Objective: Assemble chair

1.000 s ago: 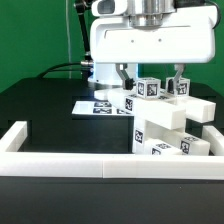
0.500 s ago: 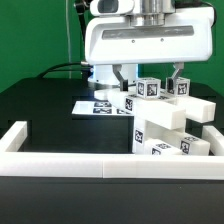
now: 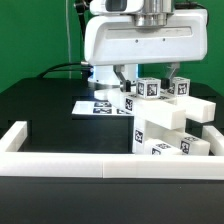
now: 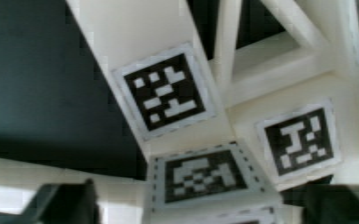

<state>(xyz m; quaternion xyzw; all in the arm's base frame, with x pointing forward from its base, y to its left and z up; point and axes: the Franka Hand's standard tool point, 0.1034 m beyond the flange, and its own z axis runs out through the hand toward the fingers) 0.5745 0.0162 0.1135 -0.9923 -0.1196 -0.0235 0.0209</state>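
The chair (image 3: 165, 128) is a chunky stack of white tagged parts at the exterior view's right, behind the front rail. Two tagged blocks (image 3: 149, 88) stick up at its top. My gripper (image 3: 148, 76) hangs straight above them, one finger on each side of the left block. The jaws are open, with gaps still showing beside the fingers. In the wrist view the gripper (image 4: 194, 200) straddles a white tagged bar (image 4: 167, 95), and the dark fingertips (image 4: 60, 200) sit at the picture's corners, clear of the part between them.
A long white border rail (image 3: 70, 166) runs along the front and a short piece (image 3: 14, 134) stands at the exterior view's left. The marker board (image 3: 98, 105) lies flat on the black table behind the chair. The arm's wide white body (image 3: 140, 42) hangs over the parts.
The fingers have stayed open around the chair's upper left block. The gripper has turned, but the parts have hardly moved.
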